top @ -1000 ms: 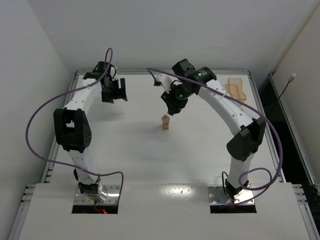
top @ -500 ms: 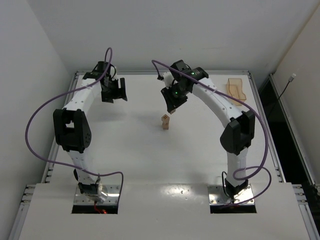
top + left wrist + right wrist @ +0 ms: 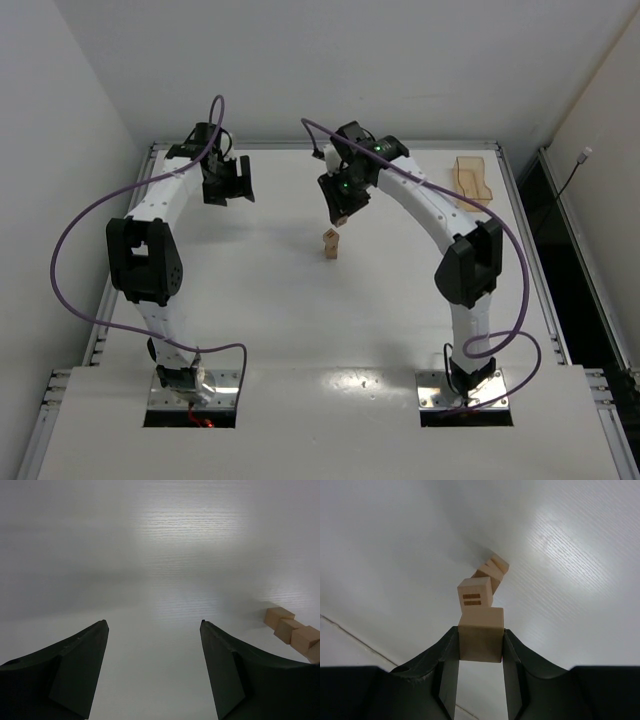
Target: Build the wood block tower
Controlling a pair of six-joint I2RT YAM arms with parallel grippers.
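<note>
The wood block tower (image 3: 330, 244) is a short column of light tan cubes at the table's middle. In the right wrist view its top cube (image 3: 475, 596) shows two dark bars, with a turned cube (image 3: 492, 567) beneath. My right gripper (image 3: 340, 217) hangs just above and behind the tower, shut on another plain tan cube (image 3: 480, 634) between its jaws (image 3: 480, 637). My left gripper (image 3: 237, 185) is open and empty at the back left; in its wrist view (image 3: 154, 625) the tower (image 3: 292, 630) shows at the right edge.
A translucent tan tray (image 3: 470, 180) lies at the back right. White walls close the table at the back and left. Purple cables loop from both arms.
The right arm has swung its elbow to the left, and its gripper with the cube has shifted slightly down over the tower. The left arm has not moved.
</note>
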